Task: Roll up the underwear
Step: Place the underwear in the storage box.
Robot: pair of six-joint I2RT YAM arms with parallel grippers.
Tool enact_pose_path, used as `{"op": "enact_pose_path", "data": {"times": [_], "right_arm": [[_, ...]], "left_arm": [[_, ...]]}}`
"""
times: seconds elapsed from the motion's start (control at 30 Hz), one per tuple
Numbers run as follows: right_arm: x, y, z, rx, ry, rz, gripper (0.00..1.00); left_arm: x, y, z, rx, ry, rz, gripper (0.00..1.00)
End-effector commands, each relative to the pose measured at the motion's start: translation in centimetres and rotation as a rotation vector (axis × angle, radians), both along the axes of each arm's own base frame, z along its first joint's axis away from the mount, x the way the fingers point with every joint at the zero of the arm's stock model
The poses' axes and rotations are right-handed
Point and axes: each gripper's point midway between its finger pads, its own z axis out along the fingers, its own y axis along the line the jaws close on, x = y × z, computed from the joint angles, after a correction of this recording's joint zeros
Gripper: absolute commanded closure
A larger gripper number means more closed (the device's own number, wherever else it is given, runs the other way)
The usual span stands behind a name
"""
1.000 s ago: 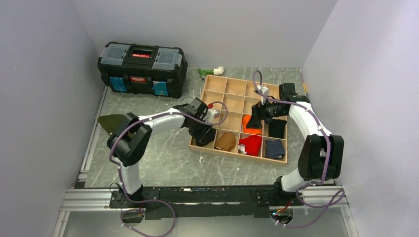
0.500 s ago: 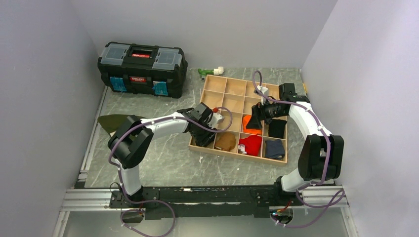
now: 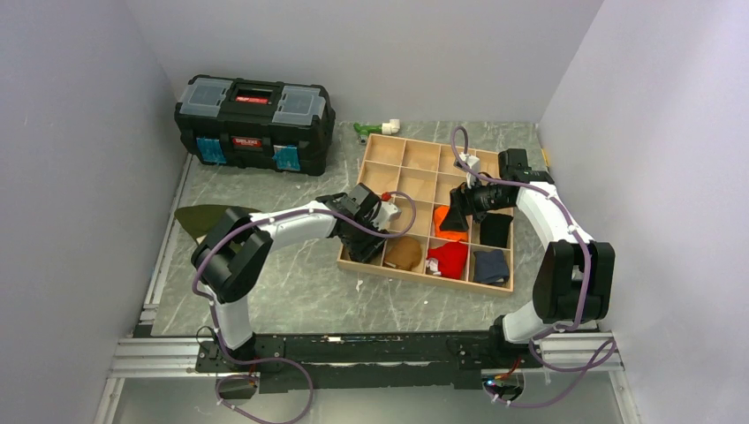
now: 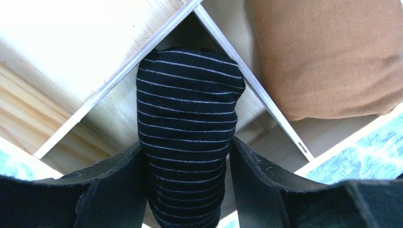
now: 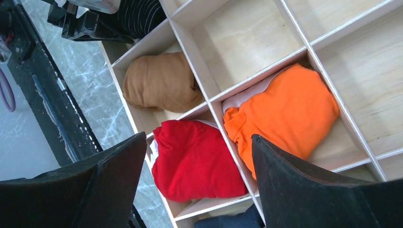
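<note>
My left gripper (image 4: 186, 148) reaches down into the near-left corner compartment of the tray (image 3: 415, 276), and the underwear (image 4: 190, 104) lies there as a long striped strip, its near end between my two fingers. Each finger lies against a side of the strip. The jaws are partly spread to its width, and I cannot tell whether they pinch it or only touch it. A brown bundle (image 4: 323, 57) fills the compartment just beside. My right gripper (image 5: 198, 138) hangs over the middle of the tray with its jaws wide apart, holding nothing, above a red bundle (image 5: 195, 161) and an orange bundle (image 5: 285, 109).
</note>
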Motion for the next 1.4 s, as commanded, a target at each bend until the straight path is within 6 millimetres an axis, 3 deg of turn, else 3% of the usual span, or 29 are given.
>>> {"op": "enact_pose_path", "data": {"times": [0.0,1.0,1.17,1.37], "right_arm": [[0.5,0.2,1.1,0.022,-0.039,0.02,0.17],[0.6,0.2,0.6,0.023,-0.021,0.024,0.16],[0.6,0.2,0.6,0.023,-0.017,0.027,0.16],[0.6,0.2,0.5,0.024,-0.012,0.031,0.16]], "left_arm": [[1.0,1.5,1.6,0.044,-0.072,0.014,0.37],[2.1,-0.1,8.2,-0.092,-0.191,-0.021,0.28],[1.6,0.1,8.2,-0.102,-0.188,-0.041,0.37],[1.2,0.3,7.2,-0.094,-0.169,-0.072,0.55]]}}
